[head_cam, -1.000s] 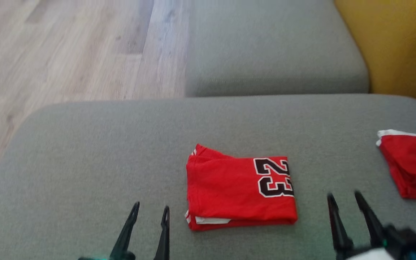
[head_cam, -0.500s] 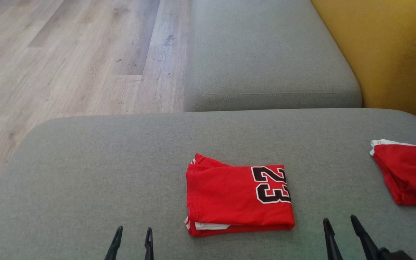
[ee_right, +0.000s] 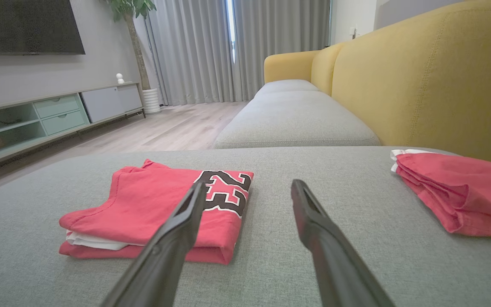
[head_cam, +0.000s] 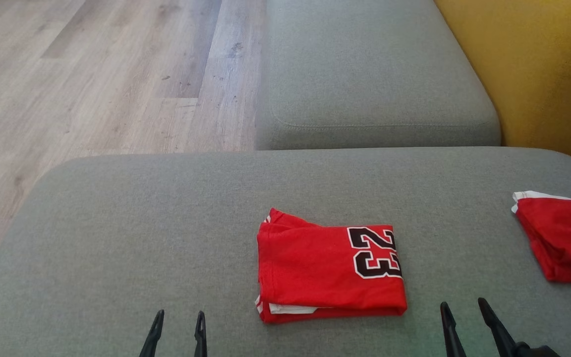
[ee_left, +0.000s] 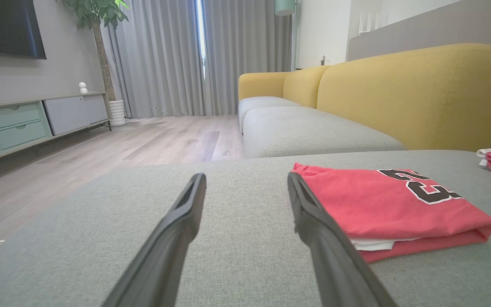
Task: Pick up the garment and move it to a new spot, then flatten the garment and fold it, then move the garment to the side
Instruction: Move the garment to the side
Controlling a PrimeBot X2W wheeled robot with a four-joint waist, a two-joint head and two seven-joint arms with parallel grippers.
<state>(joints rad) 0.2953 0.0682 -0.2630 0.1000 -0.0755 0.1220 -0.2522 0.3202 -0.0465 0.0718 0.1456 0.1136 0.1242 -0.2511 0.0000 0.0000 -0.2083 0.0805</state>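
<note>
Between left end effector (head_cam: 180,314) and right end effector (head_cam: 463,302): folded garment (head_cam: 315,270); both spread, empty.

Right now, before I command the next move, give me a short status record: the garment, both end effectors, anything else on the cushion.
surface: grey cushion
garment: red 23 jersey, folded into a rectangle, lying mid-cushion
left end effector: open, empty, left of the jersey, apart from it
right end effector: open, empty, right of the jersey, apart from it
other item: second red garment, folded, at the cushion's right edge
stage: fold looks done; move to the side not yet done
</note>
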